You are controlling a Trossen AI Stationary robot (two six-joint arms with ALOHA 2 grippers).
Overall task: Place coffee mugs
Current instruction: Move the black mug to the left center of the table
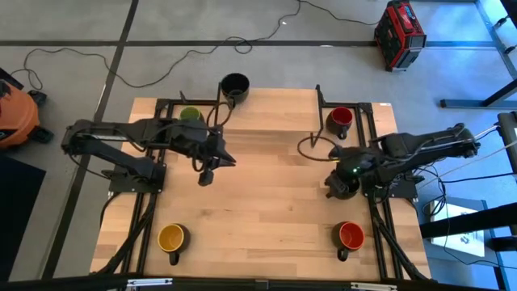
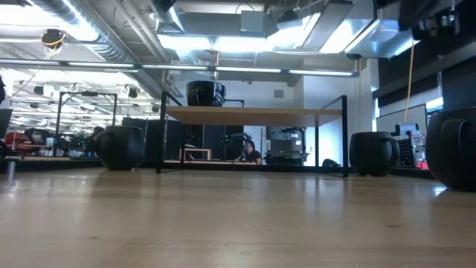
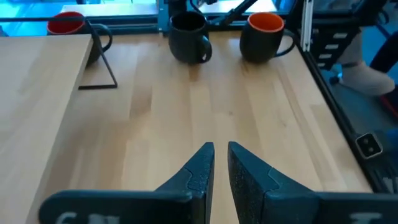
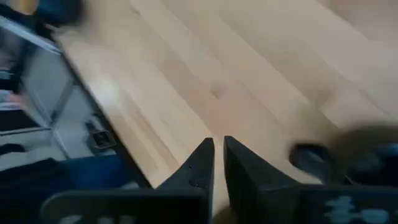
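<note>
Six black mugs show in the high view. A black-lined one (image 1: pixel 234 83) stands on the raised shelf at the far edge. The green one (image 1: pixel 191 115) and the dark red one (image 1: pixel 341 117) stand on the table by the shelf's legs. The yellow one (image 1: pixel 172 238) and the orange-red one (image 1: pixel 350 235) stand near the near edge. The other black mug (image 3: pixel 189 37) stands on the table right of centre, beside my right gripper (image 1: pixel 332 189), which is shut (image 4: pixel 217 146) and touches nothing. My left gripper (image 1: pixel 207 176) hovers left of centre, shut (image 3: pixel 221 152) and empty.
A wooden shelf on thin black metal legs (image 2: pixel 253 112) spans the far middle of the table. Bare wood lies between the two arms (image 1: pixel 275 178). Cables, an orange vacuum (image 1: pixel 12 117) and a red case (image 1: pixel 400 34) lie on the floor beyond the table.
</note>
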